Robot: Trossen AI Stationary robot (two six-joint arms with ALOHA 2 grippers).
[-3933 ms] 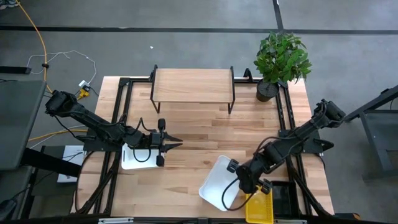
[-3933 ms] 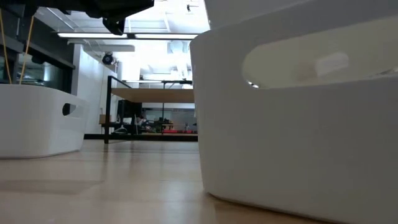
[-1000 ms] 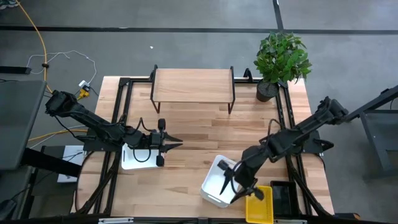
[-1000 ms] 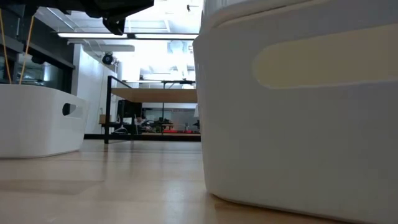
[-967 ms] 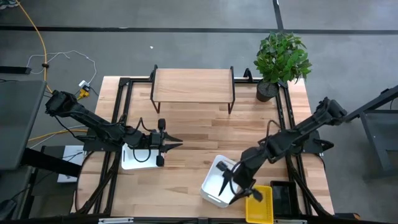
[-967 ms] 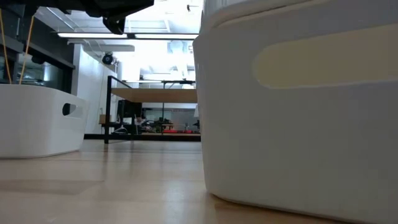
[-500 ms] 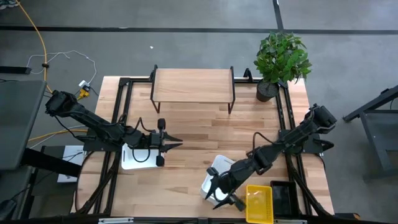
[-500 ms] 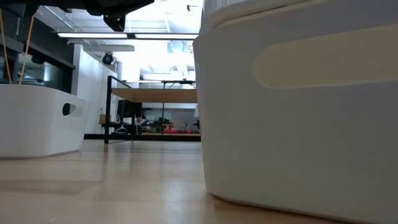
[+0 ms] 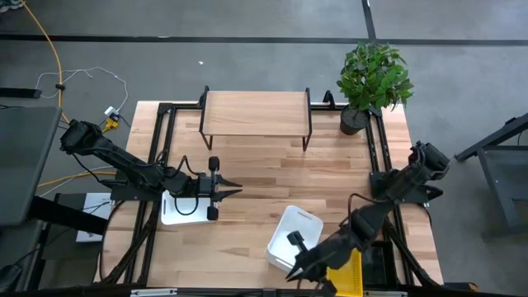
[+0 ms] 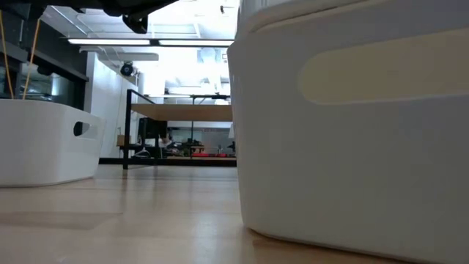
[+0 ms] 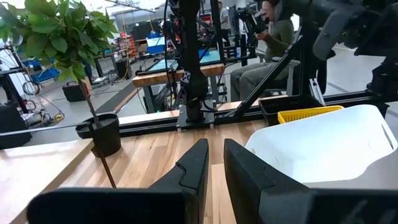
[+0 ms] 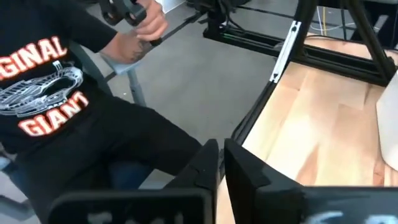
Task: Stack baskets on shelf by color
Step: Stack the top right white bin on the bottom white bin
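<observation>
1. Now the right pincer [image 9: 307,270] is at the front edge of the surface [image 9: 256,177], just beside the front corner of a white basket [image 9: 294,238]; its fingers are clenched together, with only a thin gap, and nothing is between them.
2. From the right wrist view, this pincer [image 12: 220,163] points over the edge of the surface toward a seated person in a black shirt [image 12: 56,93].
3. A yellow basket [image 9: 345,273] lies at the front edge, partly under the right arm, just beside the white one.
4. The left pincer [image 9: 234,190] hovers well above the left side of the surface, its fingers nearly closed, grasping nothing.
5. Under the left arm lies a second white basket [image 9: 183,209], near the left edge.
6. The shelf [image 9: 256,114] stands at the back of the surface, and no basket is on its top.
7. A potted plant [image 9: 371,81] stands at the back right corner, near the shelf.
</observation>
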